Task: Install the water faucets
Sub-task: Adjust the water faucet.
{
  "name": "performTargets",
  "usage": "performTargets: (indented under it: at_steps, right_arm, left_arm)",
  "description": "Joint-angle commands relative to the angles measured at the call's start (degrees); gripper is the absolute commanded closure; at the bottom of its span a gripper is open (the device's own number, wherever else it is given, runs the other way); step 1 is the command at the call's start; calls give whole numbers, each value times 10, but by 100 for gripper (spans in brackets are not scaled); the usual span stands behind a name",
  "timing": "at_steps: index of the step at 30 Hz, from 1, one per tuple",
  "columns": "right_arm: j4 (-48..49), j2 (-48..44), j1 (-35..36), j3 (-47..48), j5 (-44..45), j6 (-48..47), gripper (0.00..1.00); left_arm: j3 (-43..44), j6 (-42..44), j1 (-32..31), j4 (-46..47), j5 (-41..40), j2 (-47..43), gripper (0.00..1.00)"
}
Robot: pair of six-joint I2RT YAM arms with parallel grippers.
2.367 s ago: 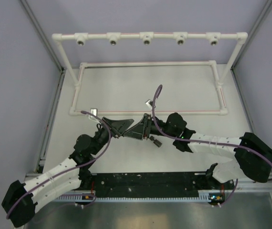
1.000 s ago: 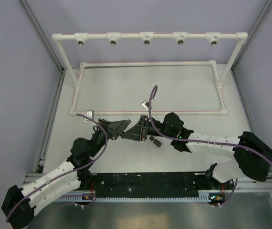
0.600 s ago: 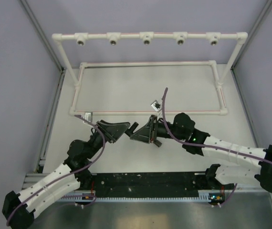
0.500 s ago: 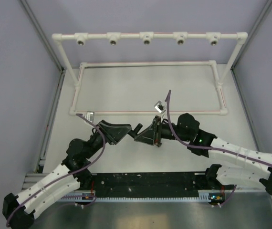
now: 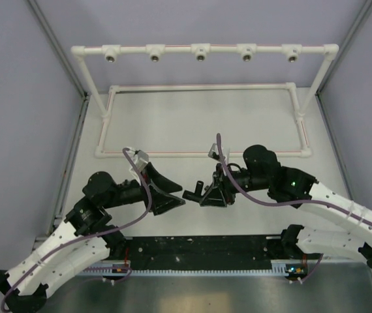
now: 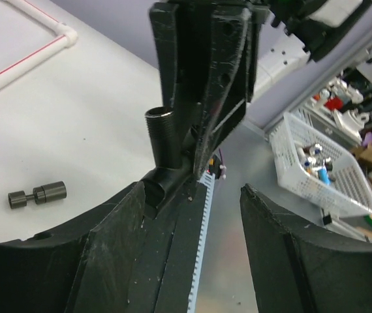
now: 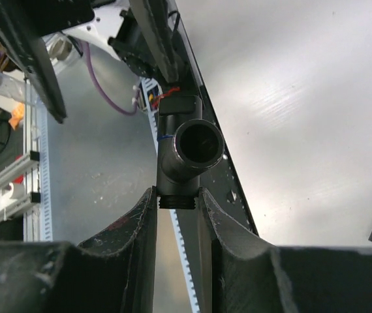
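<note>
High over the table point(image 5: 205, 124), the right gripper point(image 7: 176, 195) grasps the T-shaped faucet point(image 7: 189, 153); the left gripper point(image 6: 192, 189) gapes empty; the stubby faucet point(image 6: 37, 194) lies loose; every socket point(image 5: 200, 57) is bare.

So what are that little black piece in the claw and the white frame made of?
The black T-shaped faucet looks like moulded plastic: matte, with a dull sheen and a threaded end. The white pipe frame looks like smooth plastic piping; its sockets show shiny, seemingly metal rings.
</note>
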Motion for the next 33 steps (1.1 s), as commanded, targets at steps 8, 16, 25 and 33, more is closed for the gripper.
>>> performTargets:
  at_steps: [8,16,25,33]
  right_arm:
    - [-54,-5,3,71,-60,-59,100]
    - [-47,23,14,87,-74,-63,100]
    - [-35,49,22,96,-83,-63,100]
    - [-18,64,24,100,-96,-60,100]
  left_arm:
    - [51,99,-2,-81,160,56,36]
    - [54,98,-2,-75,172,78,36]
    - [56,79,-3,-42,201,99,41]
    - [49,67,-6,-18,218,112,50]
